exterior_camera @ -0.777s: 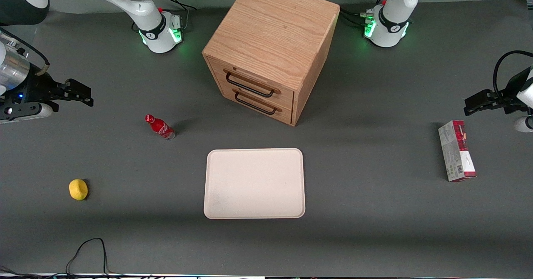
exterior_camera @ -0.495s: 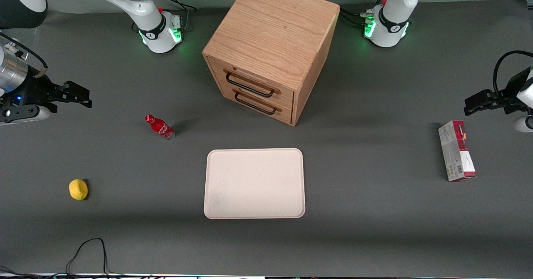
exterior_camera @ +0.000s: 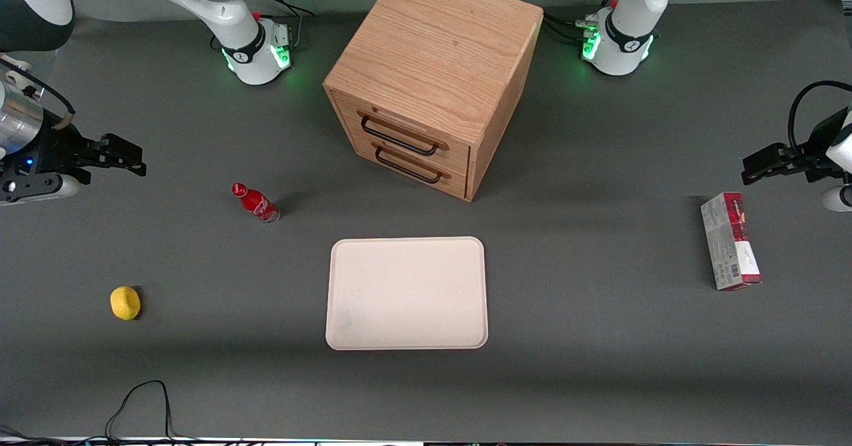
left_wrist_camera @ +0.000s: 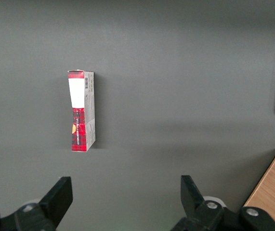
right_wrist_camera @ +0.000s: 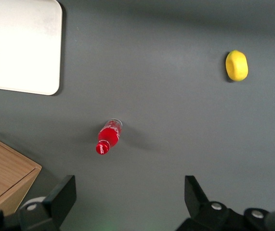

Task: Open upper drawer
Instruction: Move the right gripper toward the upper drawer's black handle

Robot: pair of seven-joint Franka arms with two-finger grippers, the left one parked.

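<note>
The oak cabinet (exterior_camera: 436, 53) stands mid-table, farther from the front camera than the tray. Its upper drawer (exterior_camera: 407, 133) sits flush and closed, with a black wire bar handle (exterior_camera: 398, 138). The lower drawer (exterior_camera: 418, 166) is also closed. My right gripper (exterior_camera: 140, 156) hovers at the working arm's end of the table, well away from the cabinet. It is open with nothing between its fingers. In the right wrist view the gripper (right_wrist_camera: 130, 197) is over bare mat, and a corner of the cabinet (right_wrist_camera: 5, 168) shows.
A red bottle (exterior_camera: 255, 203) stands on the mat between my gripper and the cabinet. A yellow lemon (exterior_camera: 125, 302) is nearer the camera. A beige tray (exterior_camera: 407, 293) lies in front of the cabinet. A red-and-grey carton (exterior_camera: 729, 240) lies toward the parked arm's end.
My right arm's wrist has shifted slightly, with the gripper staying open at about the same spot. The drawers and the table objects have not moved.
</note>
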